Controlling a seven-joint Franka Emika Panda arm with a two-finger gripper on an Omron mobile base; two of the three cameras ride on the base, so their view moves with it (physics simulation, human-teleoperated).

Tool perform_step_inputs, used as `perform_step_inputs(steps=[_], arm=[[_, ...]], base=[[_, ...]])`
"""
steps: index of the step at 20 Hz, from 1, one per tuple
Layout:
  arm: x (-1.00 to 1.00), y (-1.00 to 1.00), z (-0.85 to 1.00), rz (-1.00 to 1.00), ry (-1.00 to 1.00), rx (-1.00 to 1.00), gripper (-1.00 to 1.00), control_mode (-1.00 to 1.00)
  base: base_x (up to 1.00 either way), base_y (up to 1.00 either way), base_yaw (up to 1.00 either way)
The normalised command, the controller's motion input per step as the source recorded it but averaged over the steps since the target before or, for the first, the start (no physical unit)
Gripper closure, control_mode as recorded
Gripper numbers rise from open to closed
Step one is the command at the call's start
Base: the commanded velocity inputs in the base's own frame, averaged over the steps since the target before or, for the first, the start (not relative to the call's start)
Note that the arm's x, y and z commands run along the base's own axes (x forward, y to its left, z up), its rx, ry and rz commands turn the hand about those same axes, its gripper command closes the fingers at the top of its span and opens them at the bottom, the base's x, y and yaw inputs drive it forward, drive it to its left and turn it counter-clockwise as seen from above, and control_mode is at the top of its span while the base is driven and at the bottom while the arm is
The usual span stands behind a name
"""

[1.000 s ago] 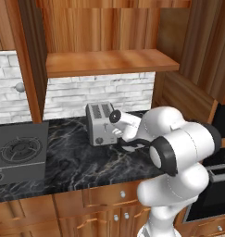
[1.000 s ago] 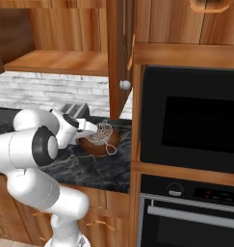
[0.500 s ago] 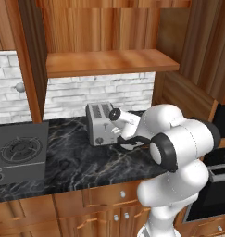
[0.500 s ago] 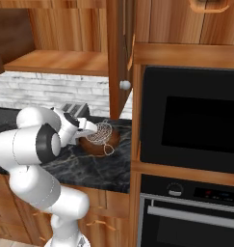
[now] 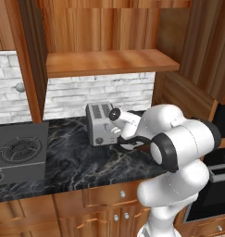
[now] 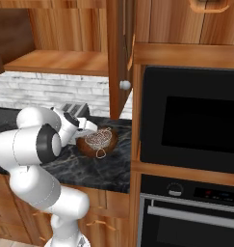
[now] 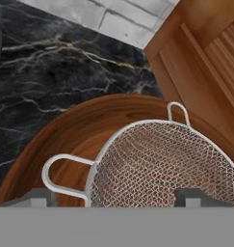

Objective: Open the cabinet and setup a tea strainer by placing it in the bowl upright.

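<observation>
The tea strainer [image 7: 162, 164], a silver mesh basket with wire loops, sits mesh-down in the dark wooden bowl [image 7: 65, 130] on the black marble counter. My gripper [image 7: 116, 198] hovers just over it. It is open, with one fingertip on each side of the strainer's rim and apart from it. From the right base view the strainer [image 6: 98, 139] rests in the bowl [image 6: 87, 147] just past the gripper [image 6: 89, 128]. The cabinet [image 5: 109, 62] stands open above, its wooden shelf bare.
A silver toaster [image 5: 101, 122] stands on the counter just left of the arm, and a stove top [image 5: 16, 150] lies further left. An open cabinet door [image 6: 119, 58] with a round knob hangs beside the built-in microwave [image 6: 190, 125]. An oven [image 6: 186, 212] sits below it.
The jaws have spread wide and let go of the tea strainer, which now rests in the bowl. The arm has hardly moved.
</observation>
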Motion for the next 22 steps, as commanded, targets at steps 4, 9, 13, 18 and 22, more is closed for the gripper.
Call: perform_step_inputs(steps=[4, 9, 13, 18, 22], arm=[[-0.03, 0.0, 0.07, 0.0, -0.01, 0.0, -1.0, -1.0], [-0.2, 0.0, 0.29, 0.0, 0.0, 0.07, -1.0, -1.0], [-0.22, 0.0, 0.3, 0.0, 0.0, 0.03, -1.0, -1.0], [-0.26, 0.07, 0.48, 0.0, 0.01, 0.02, -1.0, -1.0], [-0.85, 0.49, 0.74, 0.0, 0.08, 0.13, -1.0, -1.0]], base=[[0.0, 0.0, 0.0], [0.0, 0.0, 0.0], [0.0, 0.0, 0.0], [0.0, 0.0, 0.0], [0.0, 0.0, 0.0]])
